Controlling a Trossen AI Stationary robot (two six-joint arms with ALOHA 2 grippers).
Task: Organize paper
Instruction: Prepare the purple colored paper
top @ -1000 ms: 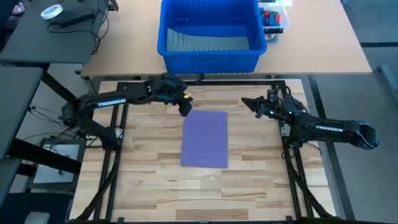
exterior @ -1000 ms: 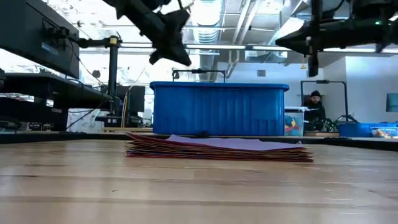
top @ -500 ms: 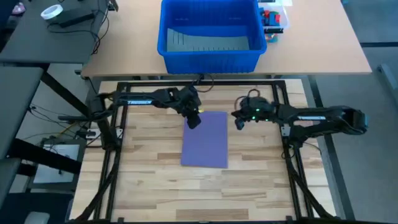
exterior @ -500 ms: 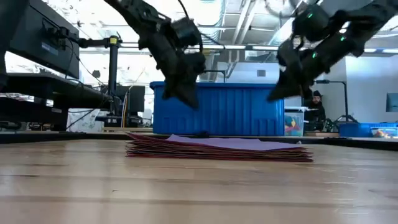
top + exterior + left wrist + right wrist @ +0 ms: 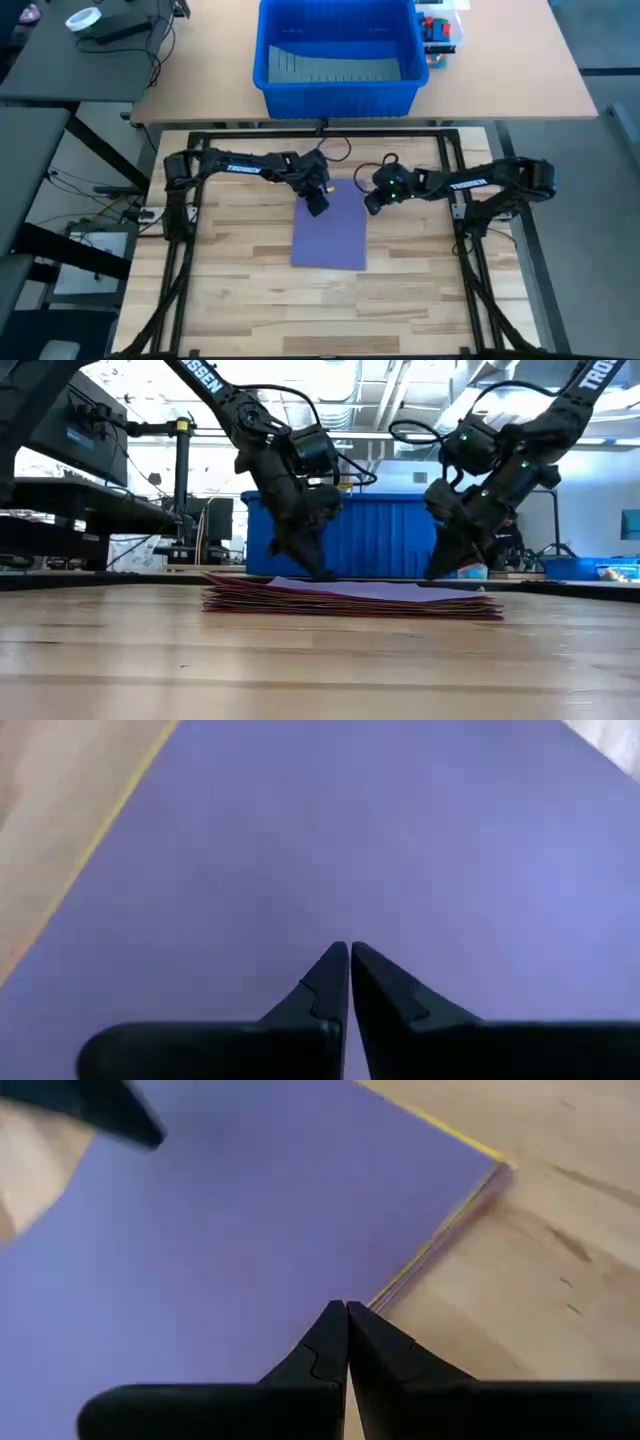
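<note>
Light wooden slatted table [image 5: 240, 290] filling the lower centre of the high view. A stack of paper [image 5: 330, 224], purple sheet uppermost, lies flat at mid-frame; yellow and reddish edges show beneath it, though the number of sheets cannot be judged from the low view.

- We see the paper [image 5: 350, 598] stacked flat on the surface [image 5: 320, 660].
- Left pincer [image 5: 315, 567] and right pincer [image 5: 437, 567] point down just above its far edge.
- A blue bin [image 5: 385, 535] stands behind.
</note>
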